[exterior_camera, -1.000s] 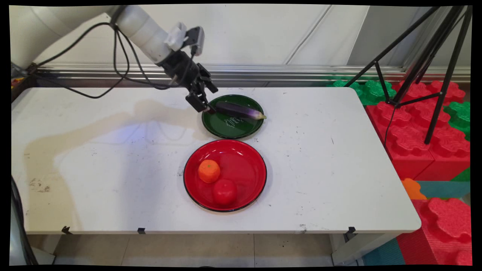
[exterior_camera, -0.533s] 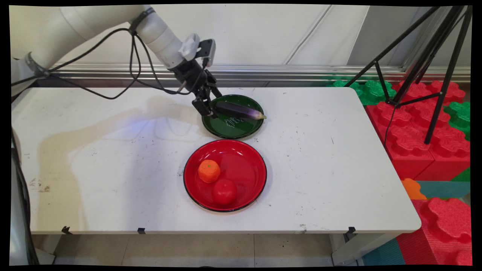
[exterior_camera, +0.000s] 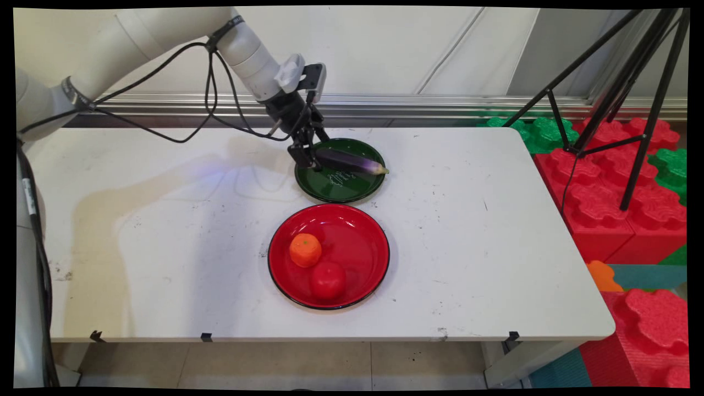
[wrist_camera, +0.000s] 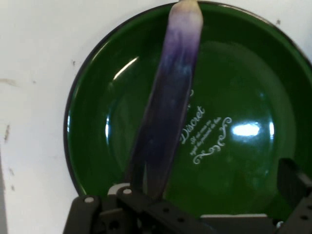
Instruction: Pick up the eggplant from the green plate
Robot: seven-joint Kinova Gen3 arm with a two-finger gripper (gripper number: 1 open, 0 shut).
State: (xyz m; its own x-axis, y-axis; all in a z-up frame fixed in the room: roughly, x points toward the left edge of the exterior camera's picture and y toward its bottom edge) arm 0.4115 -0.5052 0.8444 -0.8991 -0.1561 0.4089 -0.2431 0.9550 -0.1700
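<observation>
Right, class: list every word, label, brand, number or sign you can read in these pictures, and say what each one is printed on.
"Discret": white script on the inside of the green plate, next to the eggplant lying across it.
Below that word: two smaller lines of white script above a scroll flourish, too small to read.
In the main view the same print on the green plate shows only as a white scribble.
No other readable text, including on the red plate and the gripper.

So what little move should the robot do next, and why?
Probably close the pincer on the eggplant. It sits low at the eggplant's dark end, over the green plate, and the hand view shows the eggplant running up from between the fingers, which look open.
</observation>
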